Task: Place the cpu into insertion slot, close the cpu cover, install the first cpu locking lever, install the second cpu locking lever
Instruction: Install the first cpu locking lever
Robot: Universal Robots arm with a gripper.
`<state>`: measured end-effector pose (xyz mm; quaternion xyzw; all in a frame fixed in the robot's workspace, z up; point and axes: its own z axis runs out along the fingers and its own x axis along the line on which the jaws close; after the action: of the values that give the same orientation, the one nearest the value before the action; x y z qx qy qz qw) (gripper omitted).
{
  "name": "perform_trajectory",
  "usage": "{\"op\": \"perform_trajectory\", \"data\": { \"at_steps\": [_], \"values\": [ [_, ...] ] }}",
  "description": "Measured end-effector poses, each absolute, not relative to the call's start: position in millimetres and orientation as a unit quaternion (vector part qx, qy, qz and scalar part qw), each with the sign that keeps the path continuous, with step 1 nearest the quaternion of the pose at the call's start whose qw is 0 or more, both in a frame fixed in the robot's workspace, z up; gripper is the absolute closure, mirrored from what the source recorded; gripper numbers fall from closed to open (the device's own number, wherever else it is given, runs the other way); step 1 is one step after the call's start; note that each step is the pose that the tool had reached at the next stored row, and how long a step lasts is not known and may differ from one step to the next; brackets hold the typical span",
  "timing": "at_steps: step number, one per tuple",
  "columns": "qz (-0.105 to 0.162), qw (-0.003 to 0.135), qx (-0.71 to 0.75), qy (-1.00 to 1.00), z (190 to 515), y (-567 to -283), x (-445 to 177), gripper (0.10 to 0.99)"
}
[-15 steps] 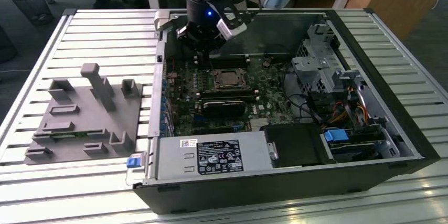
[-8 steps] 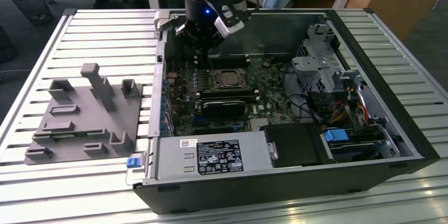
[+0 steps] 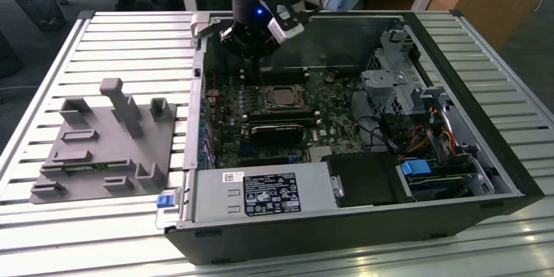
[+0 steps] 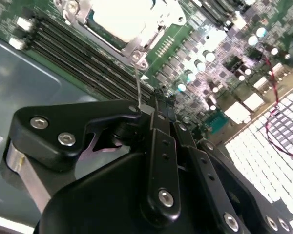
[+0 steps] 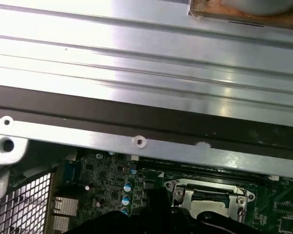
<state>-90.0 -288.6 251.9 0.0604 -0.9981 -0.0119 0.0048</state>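
Observation:
The cpu [image 3: 281,97] lies in the insertion slot on the green board inside the open computer case, its pale metal top [image 4: 119,14] bright. The silvery cpu cover [image 4: 139,45] lies flat around it as a frame [image 5: 178,191]. A thin wire locking lever [image 4: 137,85] stands up from the socket corner and ends at my fingertips. My gripper [image 3: 251,61] hangs just behind the socket, near the case's back wall, with its black fingers [image 4: 154,114] together. I cannot tell whether the lever's tip is pinched or only touches them.
Long black memory slots [image 4: 73,53] run beside the socket. A black heatsink block [image 3: 277,133] sits in front of it, and the power supply [image 3: 259,192] is nearer the case front. Drive cages and cables [image 3: 416,115] occupy the exterior view's right. A grey fixture [image 3: 104,141] lies outside on the slatted table.

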Motion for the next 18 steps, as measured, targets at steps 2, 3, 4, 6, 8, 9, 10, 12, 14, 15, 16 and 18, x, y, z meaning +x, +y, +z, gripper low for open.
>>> {"op": "perform_trajectory", "data": {
  "at_steps": [2,3,4,6,8,9,10,12,14,15,16,18],
  "values": [
    [-0.012,0.005,0.060,-0.998,251.6,-288.4,-84.7,0.980],
    [-0.012,0.005,0.059,-0.998,251.3,-288.3,-82.1,0.980],
    [-0.012,0.005,0.058,-0.998,250.8,-288.2,-79.3,0.980],
    [-0.012,0.005,0.058,-0.998,249.1,-288.1,-73.5,0.980],
    [-0.012,0.005,0.057,-0.998,247.4,-287.9,-67.5,0.980],
    [-0.012,0.005,0.057,-0.998,246.6,-287.7,-64.3,0.980],
    [-0.012,0.005,0.057,-0.998,245.7,-287.6,-61.3,0.980],
    [-0.012,0.005,0.056,-0.998,244.6,-287.6,-57.0,0.980],
    [-0.011,0.005,0.056,-0.998,244.5,-287.6,-56.7,0.980],
    [-0.011,0.005,0.056,-0.998,244.4,-287.6,-56.7,0.980],
    [-0.011,0.004,0.056,-0.998,243.8,-287.6,-56.6,0.980],
    [-0.018,0.002,0.056,-0.998,243.2,-287.6,-56.7,0.980]
  ]
}}
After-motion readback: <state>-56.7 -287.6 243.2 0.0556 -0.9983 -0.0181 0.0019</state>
